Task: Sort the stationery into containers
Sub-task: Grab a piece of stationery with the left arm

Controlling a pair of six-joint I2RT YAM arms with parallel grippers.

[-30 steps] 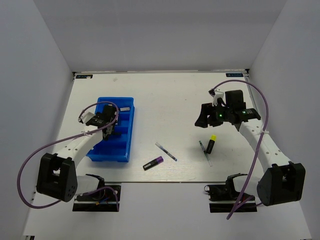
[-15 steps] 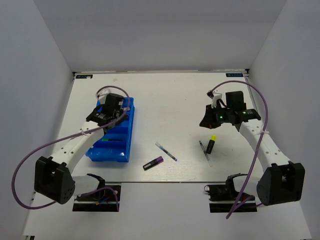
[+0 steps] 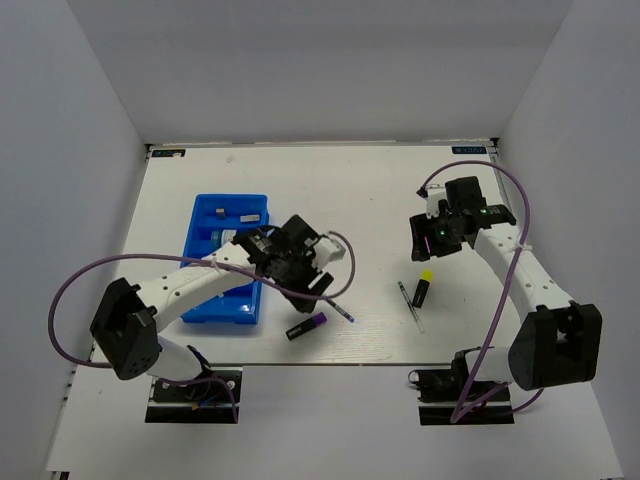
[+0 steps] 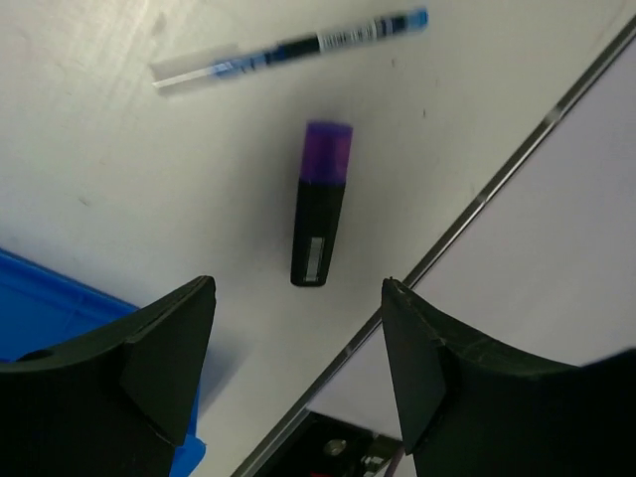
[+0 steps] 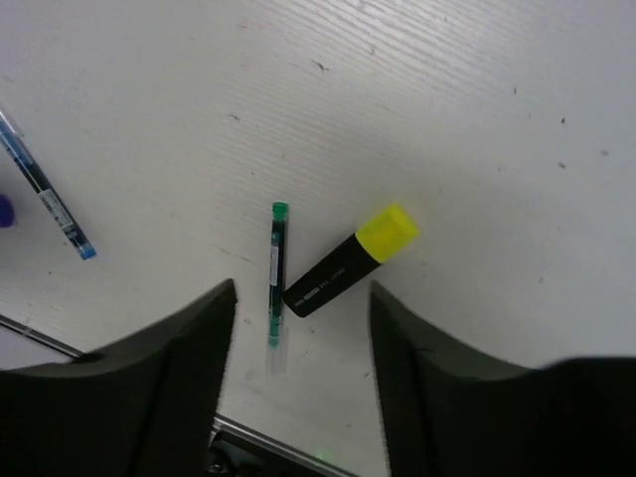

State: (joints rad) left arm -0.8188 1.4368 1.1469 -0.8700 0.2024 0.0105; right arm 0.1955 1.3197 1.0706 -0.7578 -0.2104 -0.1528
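Your top camera overlooks the whole table (image 3: 340,190) from high at 6 o'clock. Both wrist cameras look down close. The left shares the purple highlighter (image 4: 320,204) at 6 o'clock, the right the yellow highlighter (image 5: 350,260) at 4.

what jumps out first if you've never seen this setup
The bright blue tray at the left stands out, with the left arm stretched across it. The left pincer hangs open above a purple-capped highlighter on the white table. On the right, a yellow-capped highlighter lies beside a green pen.
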